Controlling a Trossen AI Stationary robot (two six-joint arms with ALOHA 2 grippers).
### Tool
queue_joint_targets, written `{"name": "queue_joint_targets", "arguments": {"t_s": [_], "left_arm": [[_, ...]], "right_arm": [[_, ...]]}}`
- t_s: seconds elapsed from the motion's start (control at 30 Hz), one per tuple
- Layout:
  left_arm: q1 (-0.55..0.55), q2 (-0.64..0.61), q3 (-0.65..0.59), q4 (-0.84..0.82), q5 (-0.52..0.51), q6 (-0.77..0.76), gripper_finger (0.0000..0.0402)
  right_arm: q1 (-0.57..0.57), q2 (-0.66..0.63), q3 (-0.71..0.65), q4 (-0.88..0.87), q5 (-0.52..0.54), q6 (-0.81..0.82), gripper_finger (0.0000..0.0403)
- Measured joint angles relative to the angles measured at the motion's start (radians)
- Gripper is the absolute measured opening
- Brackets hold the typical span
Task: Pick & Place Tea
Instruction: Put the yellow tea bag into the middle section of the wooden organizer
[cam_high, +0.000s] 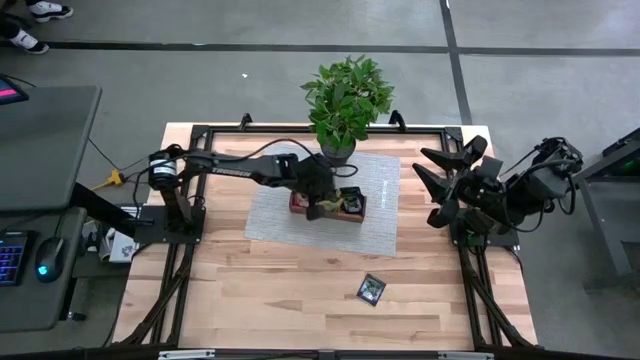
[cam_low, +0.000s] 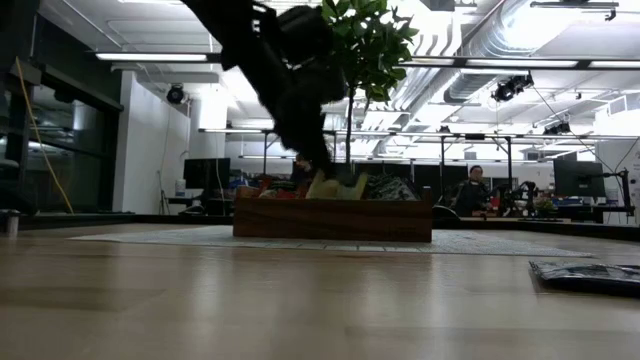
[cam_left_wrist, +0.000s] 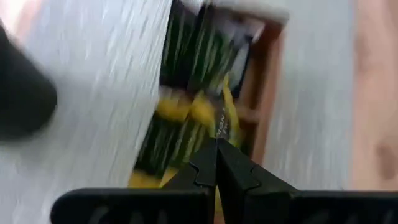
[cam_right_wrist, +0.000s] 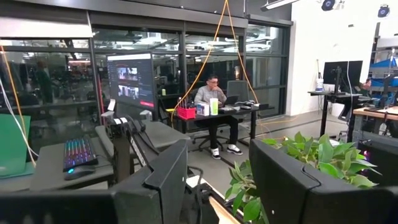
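The left arm reaches from the left edge of the high view toward the centre, its left pincer (cam_high: 318, 203) lowered over the wooden tray (cam_high: 355, 217) that sits on the grey mat (cam_high: 270, 215) in the middle of the bench (cam_high: 280, 290). In the left wrist view the fingers are clenched tip to tip over a yellow-green sachet (cam_left_wrist: 225, 118) standing among other sachets in the tray; whether the sachet is pinched between them cannot be told. In the low view the tray (cam_low: 330, 219) shows sachets sticking up above its rim, with the dark arm coming down onto them. Just above the tray in the high view stands a potted plant (cam_high: 346, 97). Lower right of centre, one dark sachet (cam_high: 371, 290) lies flat on the bare bench, well apart from the tray. At the right edge the right pincer (cam_high: 447, 172) waits raised off the bench, its fingers released and spread apart
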Motion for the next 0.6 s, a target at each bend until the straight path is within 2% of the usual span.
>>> {"name": "queue_joint_targets", "arguments": {"t_s": [0.33,0.43,0.6], "left_arm": [[0.0,0.001,-0.003,-0.008,-0.042,-0.002,0.0009],[0.0,0.001,-0.003,-0.01,-0.04,0.031,0.0037],[0.0,0.001,-0.003,-0.012,-0.032,0.039,0.0109]], "right_arm": [[0.0,0.0,0.0,0.0,-0.001,0.03,0.0169],[0.0,0.0,0.0,0.0,-0.001,0.029,0.0169],[0.0,0.0,0.0,-0.005,-0.001,0.027,0.0169]]}}
